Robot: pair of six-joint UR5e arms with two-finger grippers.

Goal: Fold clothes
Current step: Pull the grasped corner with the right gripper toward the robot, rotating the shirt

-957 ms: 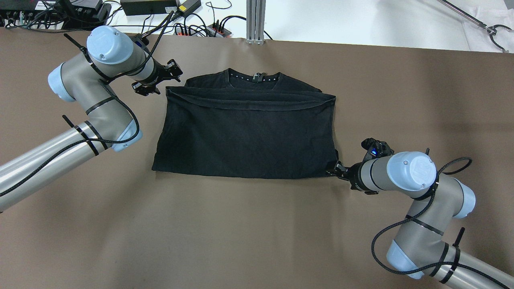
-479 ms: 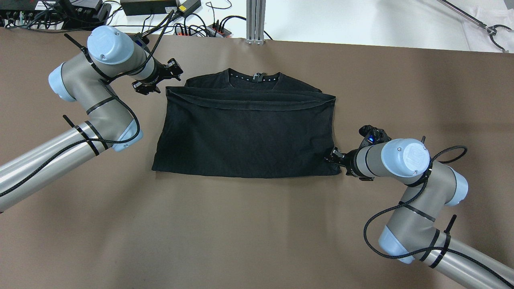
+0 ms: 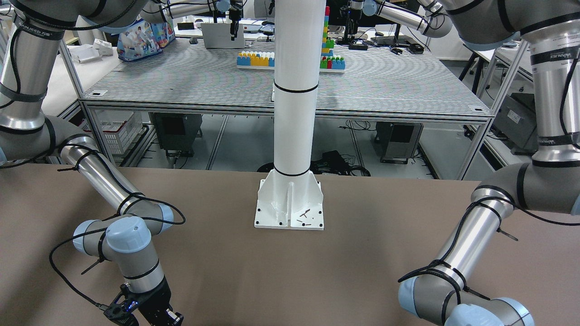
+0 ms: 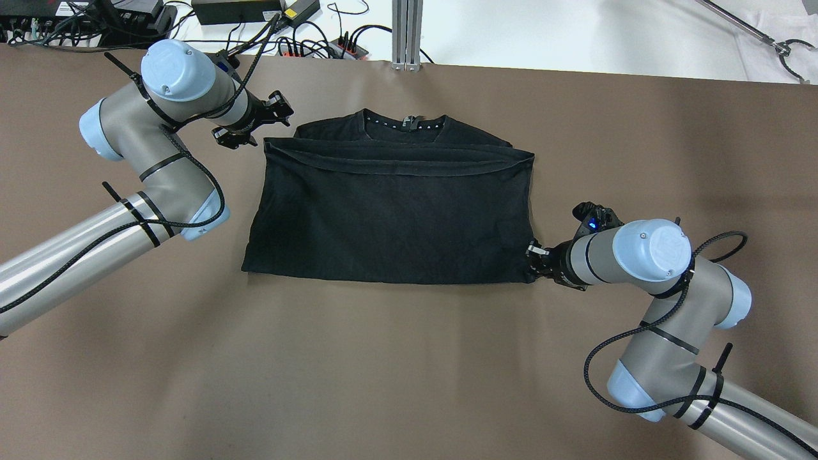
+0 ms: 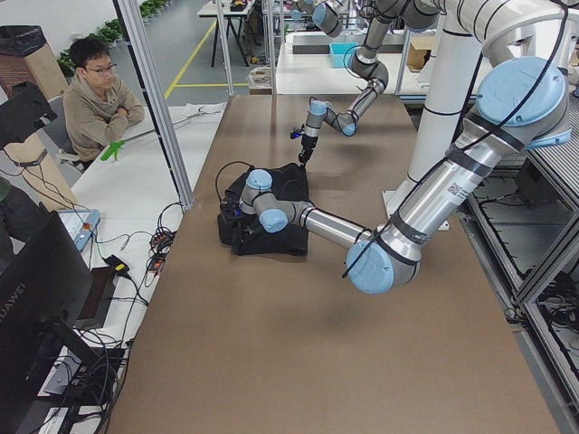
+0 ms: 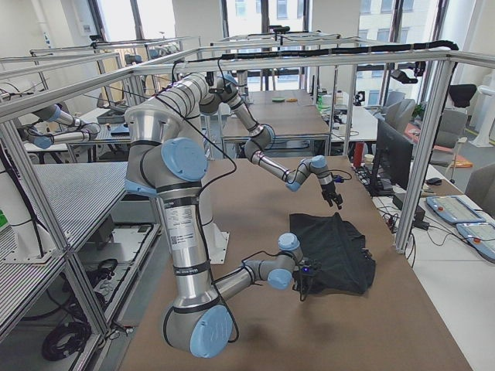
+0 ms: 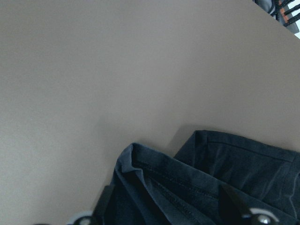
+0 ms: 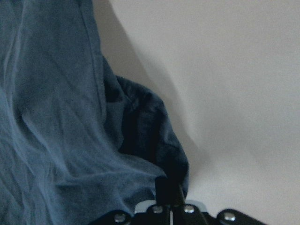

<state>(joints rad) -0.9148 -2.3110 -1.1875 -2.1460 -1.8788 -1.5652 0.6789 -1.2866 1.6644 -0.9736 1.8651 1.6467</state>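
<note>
The clothes [image 4: 390,211] are one black garment lying folded flat mid-table, hemmed edge across the top and neckline beyond it. My left gripper [image 4: 263,125] hovers open just off the garment's far left corner. In the left wrist view that corner [image 7: 140,161] lies between the spread fingers [image 7: 232,201]. My right gripper [image 4: 532,259] is at the near right corner, shut on the clothes. The right wrist view shows fabric [image 8: 154,140] bunched around the closed gripper [image 8: 169,190]. The garment is out of the front-facing view.
The brown table [image 4: 383,370] stretches wide around the garment. A white pillar on a base plate [image 3: 290,213] stands at the robot's side. Cables and power boxes [image 4: 236,9] line the far edge beside an aluminium post [image 4: 407,32]. A person [image 5: 95,99] sits beyond the table.
My right gripper has moved in and away from the robot to the garment's near right corner and has shut on it; a small crease has risen there. The left arm has barely shifted.
</note>
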